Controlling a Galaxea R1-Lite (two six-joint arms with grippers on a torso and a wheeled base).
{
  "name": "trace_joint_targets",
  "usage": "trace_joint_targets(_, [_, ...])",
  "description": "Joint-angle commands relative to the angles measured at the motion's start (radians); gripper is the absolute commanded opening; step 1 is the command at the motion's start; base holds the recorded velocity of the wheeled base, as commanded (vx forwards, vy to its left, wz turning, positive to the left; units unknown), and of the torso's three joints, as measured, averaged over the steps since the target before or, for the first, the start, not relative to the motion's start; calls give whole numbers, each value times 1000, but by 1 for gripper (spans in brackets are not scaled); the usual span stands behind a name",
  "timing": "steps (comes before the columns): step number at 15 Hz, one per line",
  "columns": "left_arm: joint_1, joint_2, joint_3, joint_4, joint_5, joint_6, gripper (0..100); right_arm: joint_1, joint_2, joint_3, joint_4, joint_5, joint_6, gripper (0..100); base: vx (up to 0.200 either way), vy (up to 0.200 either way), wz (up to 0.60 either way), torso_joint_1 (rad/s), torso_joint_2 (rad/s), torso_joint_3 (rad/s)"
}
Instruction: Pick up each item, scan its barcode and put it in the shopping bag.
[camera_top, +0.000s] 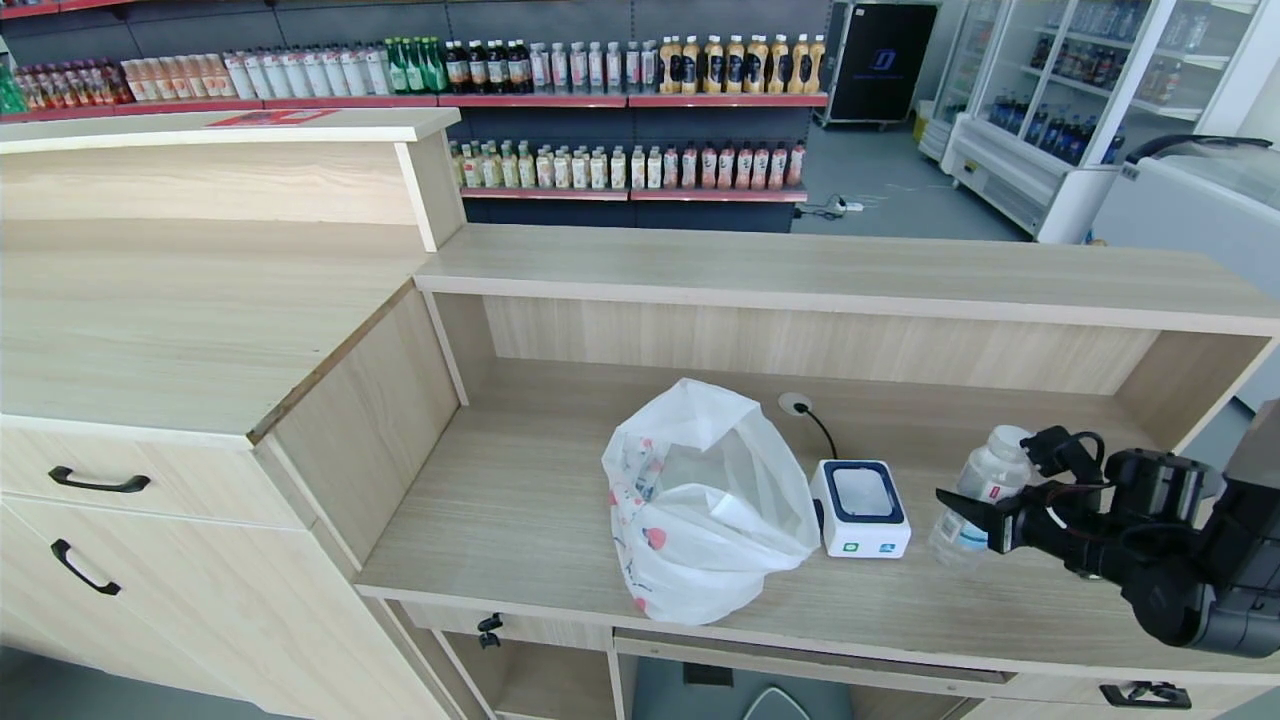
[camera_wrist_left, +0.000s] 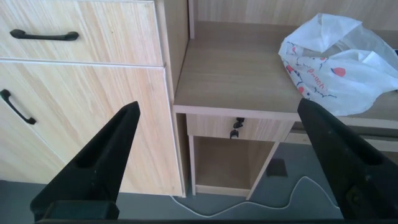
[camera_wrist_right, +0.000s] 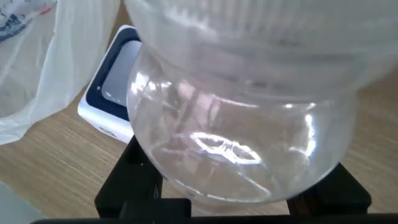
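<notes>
Three items to log at your counter (camera_top: 500, 500) — bag (camera_top: 700, 500), scanner (camera_top: 860, 505), bottle (camera_top: 990, 470).

Bag: white plastic, mouth open, standing near the counter's front edge, just left of the scanner.

Scanner: white with a dark-framed window, cable (camera_top: 822, 430) running back to a hole in the counter.

Bottle: clear, white cap, tilted, just right of the scanner; your right gripper (camera_top: 965, 520) is clamped on its lower body.

Left gripper (camera_wrist_left: 219, 106): fingers wide apart, holding nothing — you see it low in front of the cabinet, left of the bag.
</notes>
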Motion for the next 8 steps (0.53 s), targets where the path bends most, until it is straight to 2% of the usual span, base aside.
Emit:
trace_joint_targets(1, [0,0,0,0,-1,0,100,-1,-142,0,62,44,80,0,0,0,0,0,0,0])
trace_joint_targets(2, [0,0,0,0,-1,0,100,-1,-142,0,62,44,80,0,0,0,0,0,0,0])
trace_joint_targets(3, [0,1,0,0,0,0,100,-9,-406,-62,339,204,196,0,0,0,0,0,0,0])
trace_joint_targets(4, [0,1,0,0,0,0,100,-10,-496,-103,439,270,244,0,0,0,0,0,0,0])
trace_joint_targets(6, [0,1,0,0,0,0,100,-10,-621,-169,540,383,369,0,0,0,0,0,0,0])
trace_joint_targets(7, [0,1,0,0,-1,0,100,-7,-674,-190,546,465,463,0,0,0,0,0,0,0])
trace_joint_targets(8, [0,1,0,0,0,0,100,-4,-728,-218,536,590,564,0,0,0,0,0,0,0])
